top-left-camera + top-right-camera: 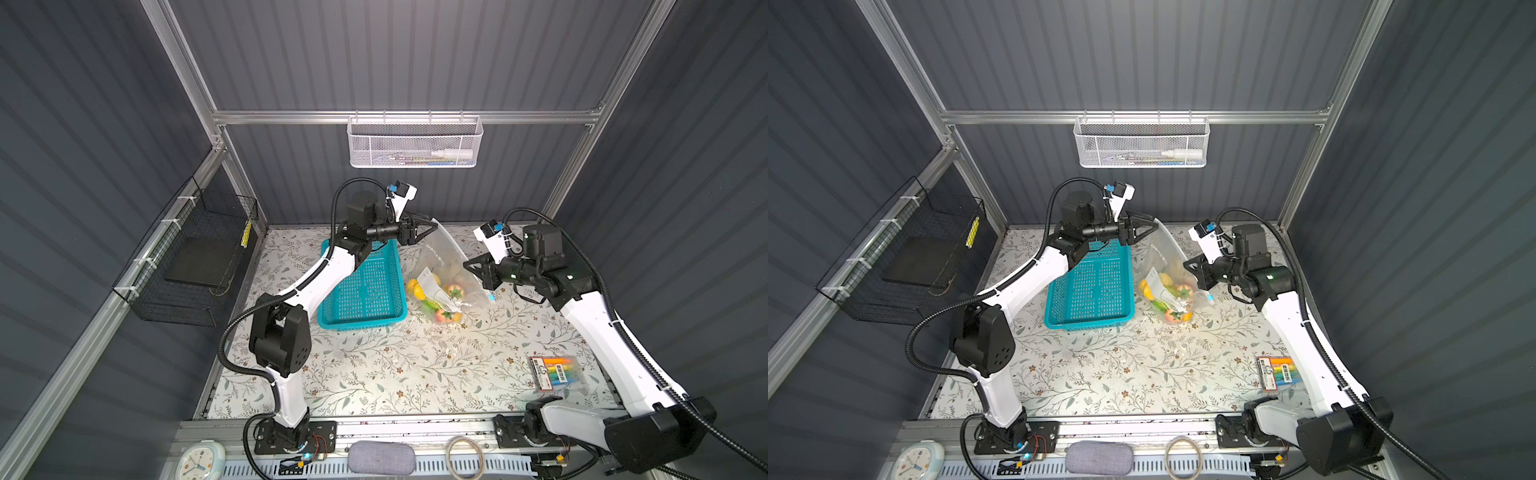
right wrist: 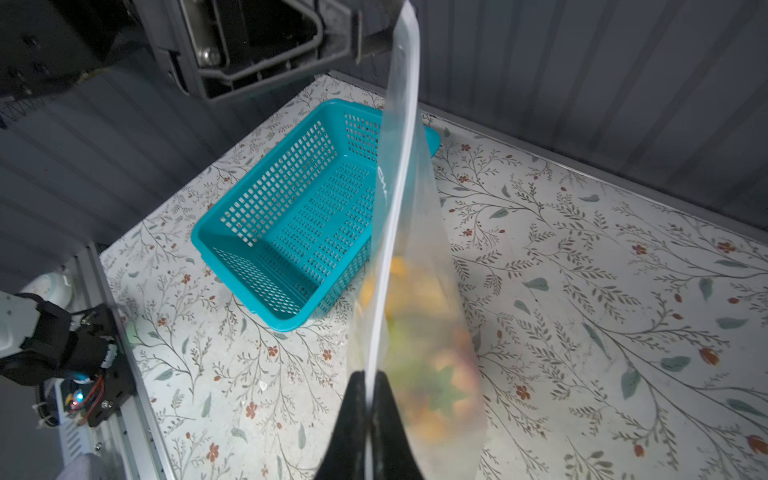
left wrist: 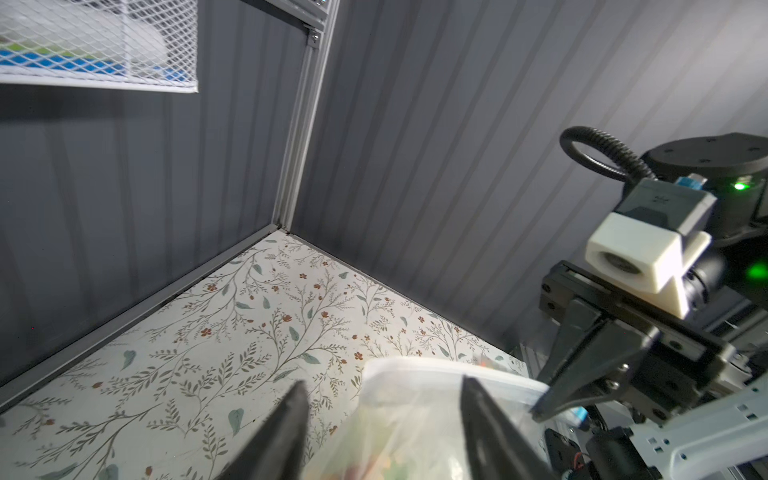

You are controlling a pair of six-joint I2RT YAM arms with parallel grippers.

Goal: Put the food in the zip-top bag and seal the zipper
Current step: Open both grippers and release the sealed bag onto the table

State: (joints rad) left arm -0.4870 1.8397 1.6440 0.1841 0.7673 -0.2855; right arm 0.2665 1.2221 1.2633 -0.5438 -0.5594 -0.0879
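**One Grip Tight, One Grip Wide**

A desk [image 1: 415, 374] under a pale floral-print sheet carries a teal perforated plastic basket [image 1: 365, 291] toward the back. Just beside the basket, a crinkly clear plastic zip-top bag [image 1: 440, 257] with a white rectangular label rests its lower end on the desk, its top corner raised. The black left pincer [image 3: 384, 382] has its fingers apart with that corner between them; contact cannot be made out. The black right pincer [image 2: 368, 376] is clamped together on the bag's thin clear zipper strip [image 2: 395, 208]. A flat pack of coloured markers [image 1: 555, 372] lies well apart, by the right arm's base. Small yellow, orange, red and green toy fruits and vegetables [image 1: 454, 292] are heaped in the bag's lower end. A tiny light-blue slider tab [image 1: 491, 297] sits on the strip near the right pincer.
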